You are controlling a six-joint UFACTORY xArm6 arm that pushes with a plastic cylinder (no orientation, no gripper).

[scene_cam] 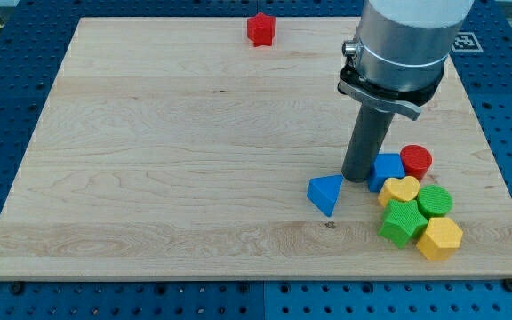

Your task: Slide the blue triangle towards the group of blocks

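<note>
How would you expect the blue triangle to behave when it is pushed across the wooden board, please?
The blue triangle looks like a rigid solid piece, so it should slide rather than bend. Its flat base on the smooth wooden board suggests that it will not roll. A push from my tip against a slanted side or a corner would probably make it turn.

A robot arm (pixel 403 40) enters from the far right: a wide grey cylinder with a dark clamp collar beneath it. A straight dark rod (pixel 368 142) hangs upright from the collar. My tip (pixel 357 179) rests low on the right, near side, at the rod's lower end.
</note>
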